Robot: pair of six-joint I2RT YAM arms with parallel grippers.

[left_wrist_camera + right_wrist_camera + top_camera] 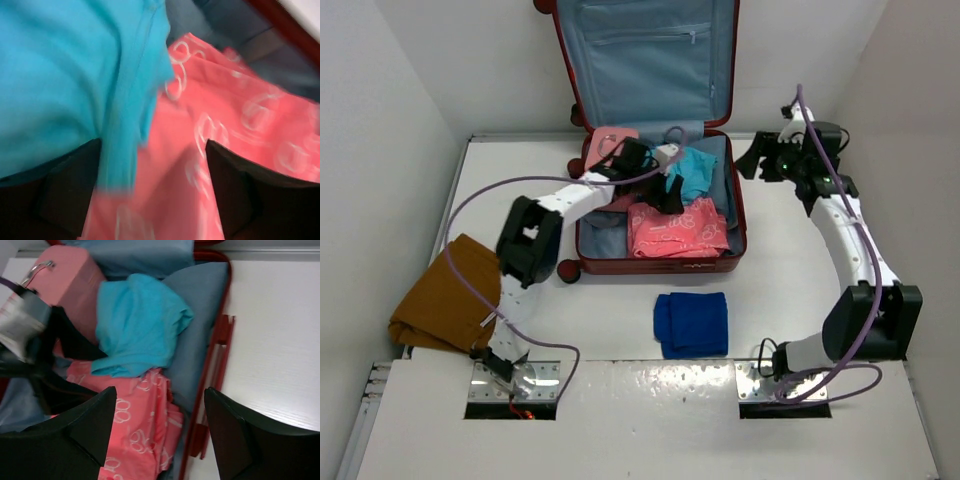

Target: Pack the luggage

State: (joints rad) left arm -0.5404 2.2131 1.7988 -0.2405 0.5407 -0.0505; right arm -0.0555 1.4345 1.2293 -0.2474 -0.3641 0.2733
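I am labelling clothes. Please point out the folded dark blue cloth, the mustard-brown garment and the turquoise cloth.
Folded dark blue cloth (691, 324): top external view, centre of its top.
Mustard-brown garment (445, 295): top external view, its middle.
Turquoise cloth (137, 322): right wrist view, its crumpled middle.

A big white bench fills the middle. Plain white walls stand close on three sides: a back wall, a left wall and a right wall. At the near edge lies a white board, and it shines a bit. The light is soft and even, with only faint shadows.
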